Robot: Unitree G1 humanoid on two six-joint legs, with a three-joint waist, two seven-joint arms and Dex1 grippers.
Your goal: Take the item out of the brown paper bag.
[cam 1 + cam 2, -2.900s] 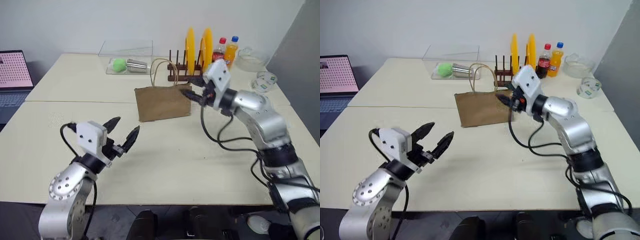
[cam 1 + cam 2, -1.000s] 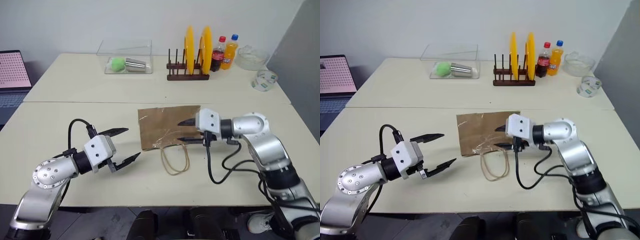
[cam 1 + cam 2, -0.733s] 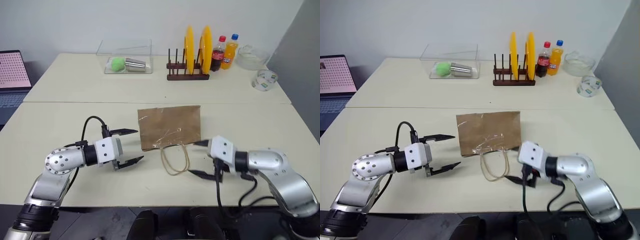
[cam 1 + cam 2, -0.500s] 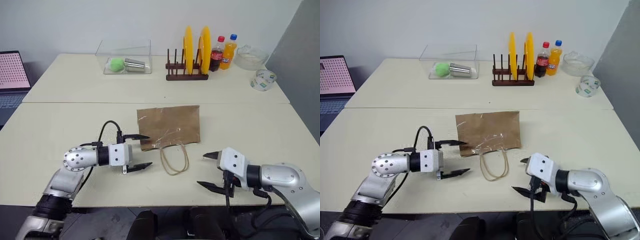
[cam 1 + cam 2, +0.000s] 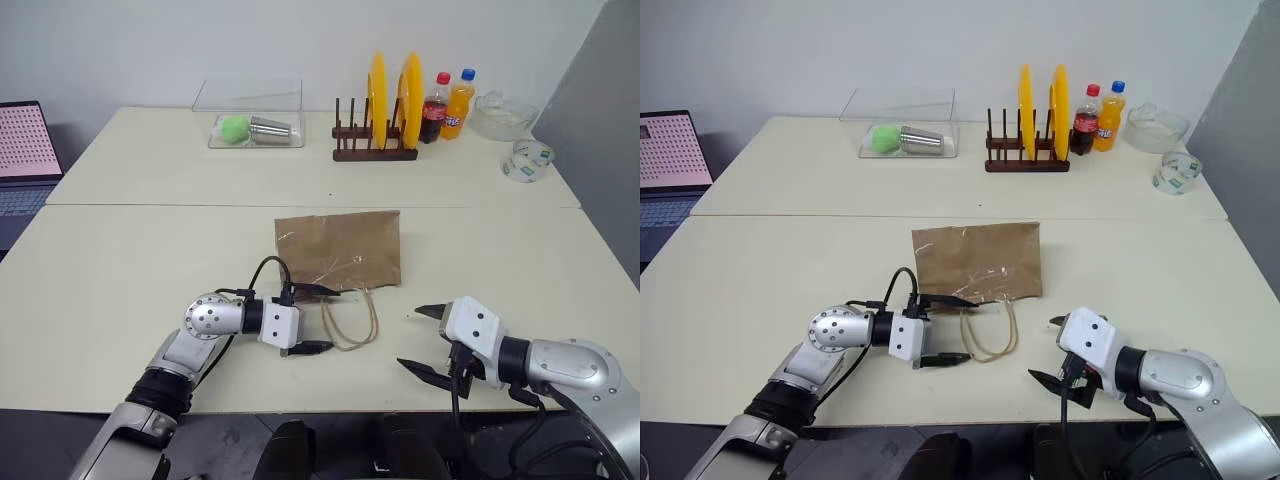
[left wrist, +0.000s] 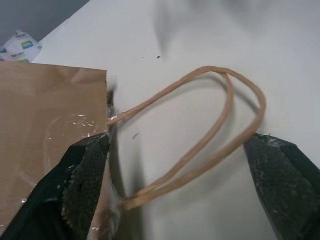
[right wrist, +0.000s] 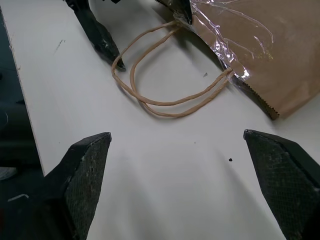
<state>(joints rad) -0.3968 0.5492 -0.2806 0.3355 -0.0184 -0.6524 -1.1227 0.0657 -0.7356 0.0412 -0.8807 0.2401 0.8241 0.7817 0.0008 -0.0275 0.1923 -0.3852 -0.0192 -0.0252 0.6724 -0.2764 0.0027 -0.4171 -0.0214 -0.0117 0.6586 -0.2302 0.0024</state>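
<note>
While its two black fingers stand spread, left gripper (image 5: 318, 320) straddles the tan cord loop handles (image 5: 350, 322) at the mouth of the flat creased brown paper bag (image 5: 340, 250), right gripper (image 5: 426, 340) released, apart, item unseen, cream table (image 5: 150, 250).

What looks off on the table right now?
The brown paper bag lies flat on its side instead of standing, creased, with clear tape at its mouth and its cord handles splayed on the table. Nothing spilled.
</note>
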